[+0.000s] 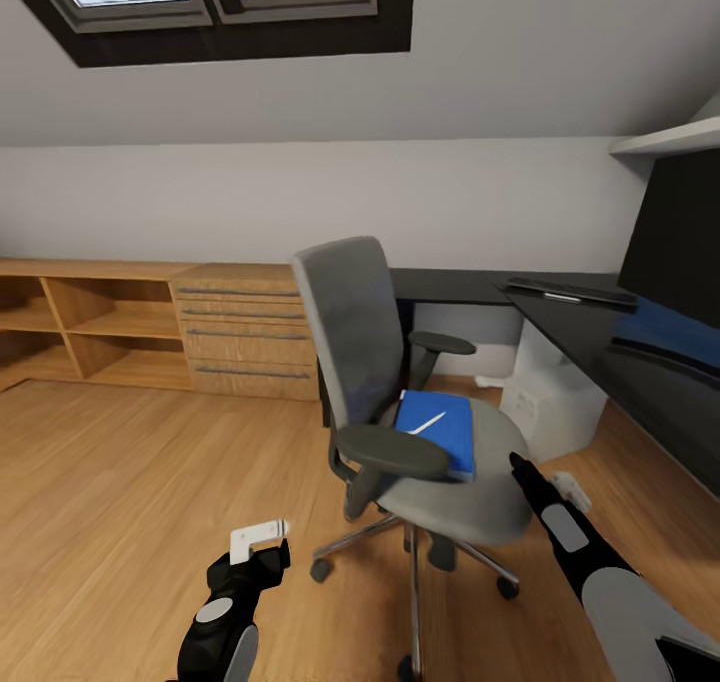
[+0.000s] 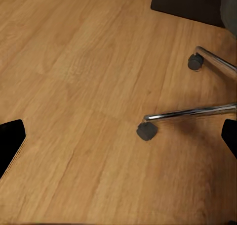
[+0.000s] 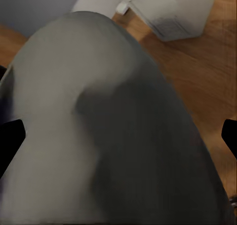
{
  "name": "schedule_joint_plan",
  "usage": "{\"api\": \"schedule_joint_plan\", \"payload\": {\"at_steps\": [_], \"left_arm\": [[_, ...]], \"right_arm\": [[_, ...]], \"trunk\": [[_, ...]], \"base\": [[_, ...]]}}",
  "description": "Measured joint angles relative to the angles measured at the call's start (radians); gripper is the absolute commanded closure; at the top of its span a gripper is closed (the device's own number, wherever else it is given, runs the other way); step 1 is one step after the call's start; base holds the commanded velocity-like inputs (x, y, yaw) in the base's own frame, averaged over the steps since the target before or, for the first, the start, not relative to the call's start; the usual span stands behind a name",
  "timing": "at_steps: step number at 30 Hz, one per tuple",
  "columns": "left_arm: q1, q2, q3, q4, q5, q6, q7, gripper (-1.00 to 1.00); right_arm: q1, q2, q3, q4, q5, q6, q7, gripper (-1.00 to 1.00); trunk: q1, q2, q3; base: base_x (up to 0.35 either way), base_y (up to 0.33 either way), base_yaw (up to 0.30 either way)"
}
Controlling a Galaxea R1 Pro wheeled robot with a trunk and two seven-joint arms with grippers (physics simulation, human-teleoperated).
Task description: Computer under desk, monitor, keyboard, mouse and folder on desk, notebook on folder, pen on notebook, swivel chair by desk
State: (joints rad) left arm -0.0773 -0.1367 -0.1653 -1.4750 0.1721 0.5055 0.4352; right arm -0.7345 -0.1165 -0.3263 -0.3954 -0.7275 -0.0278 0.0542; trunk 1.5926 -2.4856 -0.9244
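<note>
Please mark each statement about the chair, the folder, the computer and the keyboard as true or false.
1. The blue folder lies on the seat of the swivel chair. True.
2. The computer stands on top of the desk. False: it stands on the floor under the desk.
3. The right hand is holding the folder. False: it is beside the seat's edge, and the folder lies free.
4. The keyboard is on the desk. True.
5. The left hand is low over the wooden floor, near the chair's base. True.
</note>
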Motion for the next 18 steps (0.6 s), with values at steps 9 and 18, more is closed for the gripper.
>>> {"api": "schedule_joint_plan", "payload": {"at_steps": [9,18], "left_arm": [[0.000,0.000,0.000,0.000,0.000,0.000,0.000,-1.00],[0.000,0.000,0.002,0.007,0.000,-0.001,0.002,-1.00]], "right_arm": [[0.000,0.001,-0.002,0.003,0.003,-0.002,-0.002,-1.00],[0.000,0.001,-0.002,0.004,0.004,-0.003,-0.001,-1.00]], "trunk": [[0.000,0.000,0.000],[0.000,0.000,0.000]], "base": [[0.000,0.000,0.274],[0.112,0.000,0.276]]}}
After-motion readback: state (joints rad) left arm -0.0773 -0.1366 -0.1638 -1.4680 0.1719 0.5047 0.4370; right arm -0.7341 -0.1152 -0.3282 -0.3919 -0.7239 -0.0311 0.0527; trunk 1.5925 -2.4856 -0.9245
